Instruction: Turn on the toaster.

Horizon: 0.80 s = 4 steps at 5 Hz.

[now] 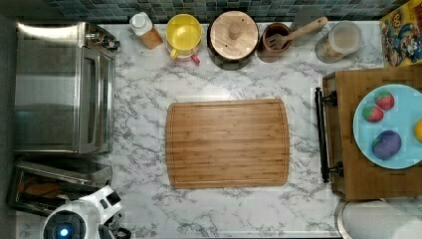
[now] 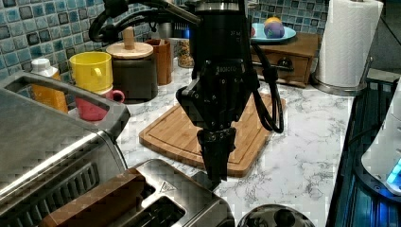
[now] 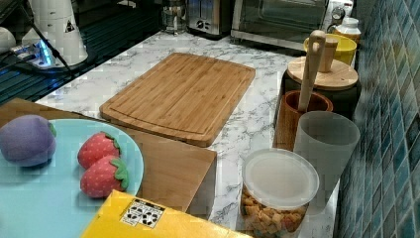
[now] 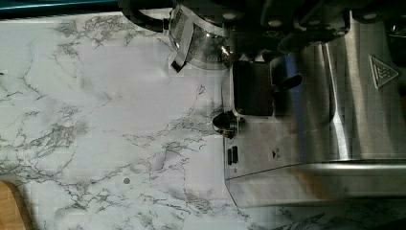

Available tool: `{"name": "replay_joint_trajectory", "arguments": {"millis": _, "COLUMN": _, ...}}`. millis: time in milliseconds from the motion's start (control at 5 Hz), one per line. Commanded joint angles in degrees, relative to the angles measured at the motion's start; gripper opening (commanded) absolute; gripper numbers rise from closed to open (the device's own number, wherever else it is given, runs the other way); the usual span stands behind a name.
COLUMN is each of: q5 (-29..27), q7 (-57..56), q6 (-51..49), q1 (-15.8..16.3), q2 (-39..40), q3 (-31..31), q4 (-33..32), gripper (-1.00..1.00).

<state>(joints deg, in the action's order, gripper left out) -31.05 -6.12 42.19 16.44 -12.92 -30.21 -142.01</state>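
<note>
The toaster (image 2: 165, 198) is a small shiny steel box at the left view's bottom, with brown bread (image 2: 94, 205) in its slot. It also lies at the top view's lower left (image 1: 54, 186) and far back in the right view (image 3: 208, 17). My gripper (image 2: 216, 176) hangs straight down, shut, with its tip at the toaster's near end. In the wrist view that end shows the black lever (image 4: 251, 88) and a small black knob (image 4: 225, 122). I cannot tell whether the fingers touch the lever.
The big steel toaster oven (image 1: 64, 87) stands right beside the toaster. A round steel kettle (image 2: 279, 217) sits close to my gripper. A bamboo cutting board (image 1: 227, 143) lies mid-counter, with jars and a yellow mug (image 1: 184, 32) along the tiled wall.
</note>
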Motion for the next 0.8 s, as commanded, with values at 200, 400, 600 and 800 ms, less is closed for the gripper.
{"name": "replay_joint_trajectory", "arguments": {"millis": 200, "q5": 6.2, "q7": 9.7, "q6": 7.0, "q1": -2.8, "q2": 4.0, "q3": -1.8, "q4": 3.2, "gripper": -1.0}}
{"name": "replay_joint_trajectory", "arguments": {"millis": 400, "q5": 7.0, "q7": 10.1, "q6": 3.4, "q1": -3.5, "q2": 6.7, "q3": -1.5, "q4": 6.2, "gripper": -1.0}}
{"name": "replay_joint_trajectory", "arguments": {"millis": 600, "q5": 7.9, "q7": 9.6, "q6": -2.3, "q1": -4.2, "q2": 10.9, "q3": -1.9, "q4": 10.1, "gripper": -1.0}}
{"name": "replay_joint_trajectory", "arguments": {"millis": 800, "q5": 7.0, "q7": 8.6, "q6": -1.7, "q1": -4.6, "q2": 12.0, "q3": -3.7, "q4": 9.0, "gripper": -1.0}}
